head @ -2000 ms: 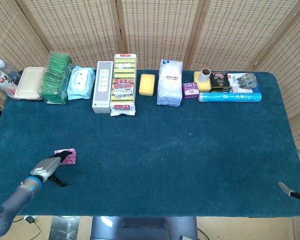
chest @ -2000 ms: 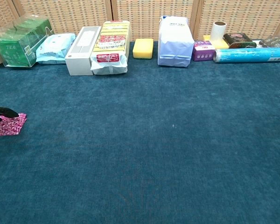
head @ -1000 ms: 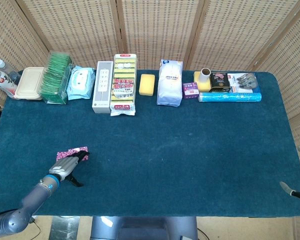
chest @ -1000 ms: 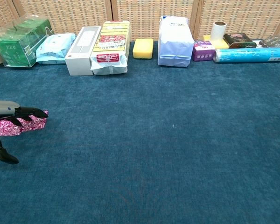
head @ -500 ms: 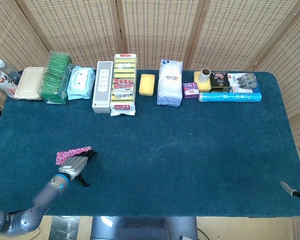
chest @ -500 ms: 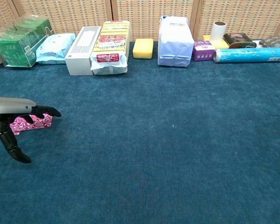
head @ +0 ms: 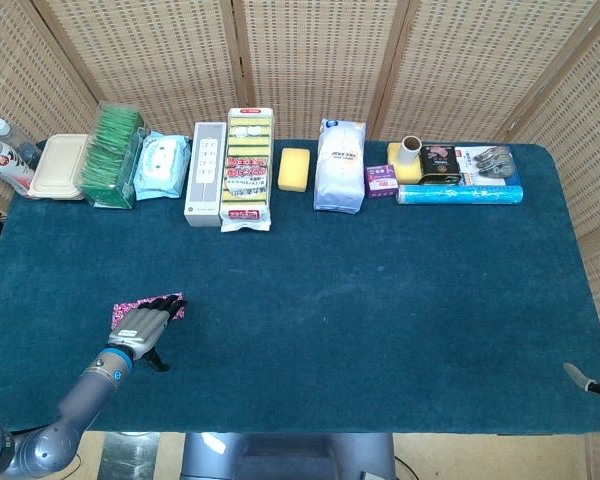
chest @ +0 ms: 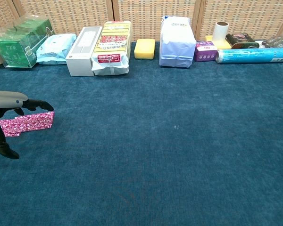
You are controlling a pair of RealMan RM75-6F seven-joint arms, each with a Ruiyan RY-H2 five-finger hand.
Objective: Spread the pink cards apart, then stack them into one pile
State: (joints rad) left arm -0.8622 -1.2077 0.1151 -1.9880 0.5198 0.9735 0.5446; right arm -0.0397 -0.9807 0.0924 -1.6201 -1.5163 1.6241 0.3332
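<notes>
The pink patterned cards lie fanned into a short strip on the blue table cloth at the near left, also seen as pink cards in the head view. My left hand lies over them from the near side, its fingers resting on the strip's far edge and its thumb spread below, off the cards. It grips nothing. Only a sliver of my right hand shows, at the table's near right corner, far from the cards.
Along the far edge stands a row of goods: green tea box, wet wipes, white box, sponge pack, yellow sponge, white bag, blue roll. Bare blue cloth fills the middle.
The cards went from a compact pile to a strip fanned out to the right. My left hand slid right across them, then drew back slightly left in the last half second.
</notes>
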